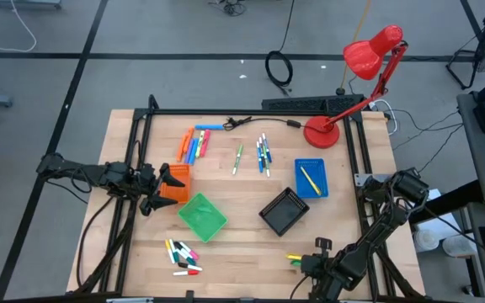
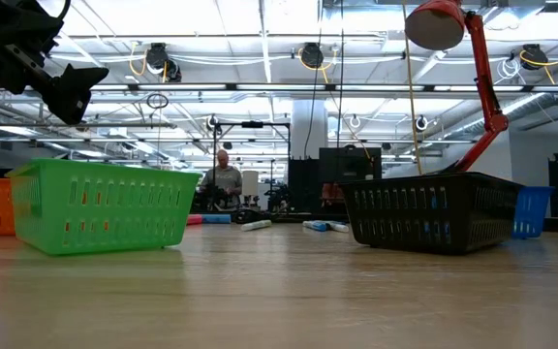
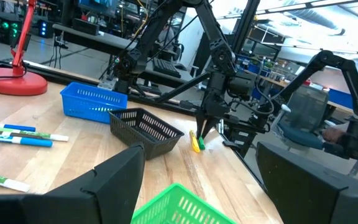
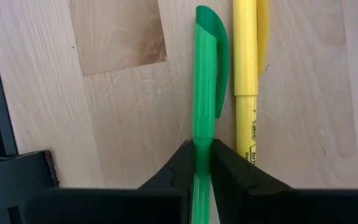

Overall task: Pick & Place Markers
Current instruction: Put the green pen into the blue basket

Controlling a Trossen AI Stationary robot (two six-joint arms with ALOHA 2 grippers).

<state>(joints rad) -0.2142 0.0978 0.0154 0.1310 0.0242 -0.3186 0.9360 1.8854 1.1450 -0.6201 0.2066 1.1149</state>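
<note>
Left pincer (image 1: 151, 190) hangs apart by the orange tray (image 1: 176, 183), idle. Near the bench's (image 1: 242, 252) front right, the right pincer (image 4: 202, 163) is clamped on the green pen (image 4: 204, 93). The yellow pen (image 4: 245, 68) lies just beside; lifting could drag it or let the thin green barrel slip.

Behind your light wooden table (image 1: 141, 252) you see a red articulated desk lamp (image 1: 369, 59), grey tiled floor (image 1: 183, 34), and bright ceiling strip lights (image 2: 260, 44).
</note>
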